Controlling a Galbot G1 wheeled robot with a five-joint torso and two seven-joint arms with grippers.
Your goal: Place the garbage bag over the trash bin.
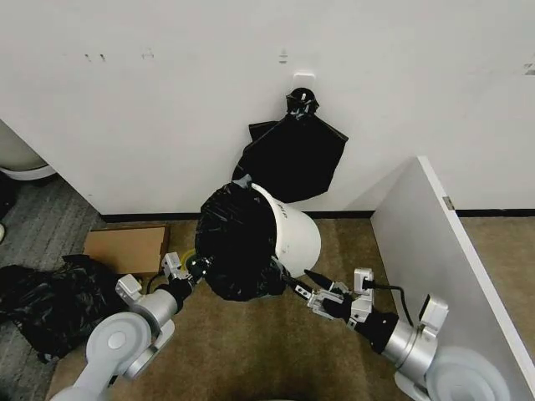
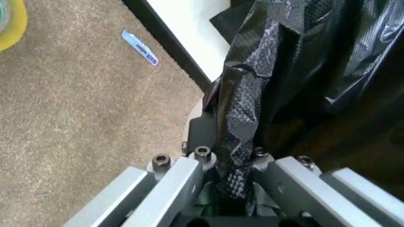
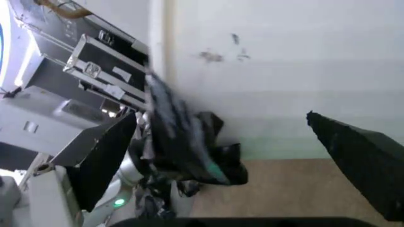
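Observation:
The cream-white trash bin [image 1: 294, 238] stands tilted on the brown carpet by the wall. The glossy black garbage bag [image 1: 238, 246] is drawn over its mouth and down its left side, while the bin's right side shows bare. My left gripper [image 1: 189, 269] is at the bag's lower left edge. In the left wrist view it [image 2: 233, 163] is shut on a fold of the bag's film [image 2: 243, 109]. My right gripper [image 1: 308, 284] sits by the bag's lower right edge. In the right wrist view it [image 3: 222, 118] is open, with the bag [image 3: 183, 146] beside one finger.
A bunch of black bags [image 1: 292, 154] hangs from a wall hook above the bin. A bulky black heap [image 1: 50, 305] and a flat cardboard box [image 1: 125, 249] lie at the left. A white partition [image 1: 435, 251] stands at the right. A yellow tape roll [image 2: 9, 23] and a blue object [image 2: 140, 47] lie on the carpet.

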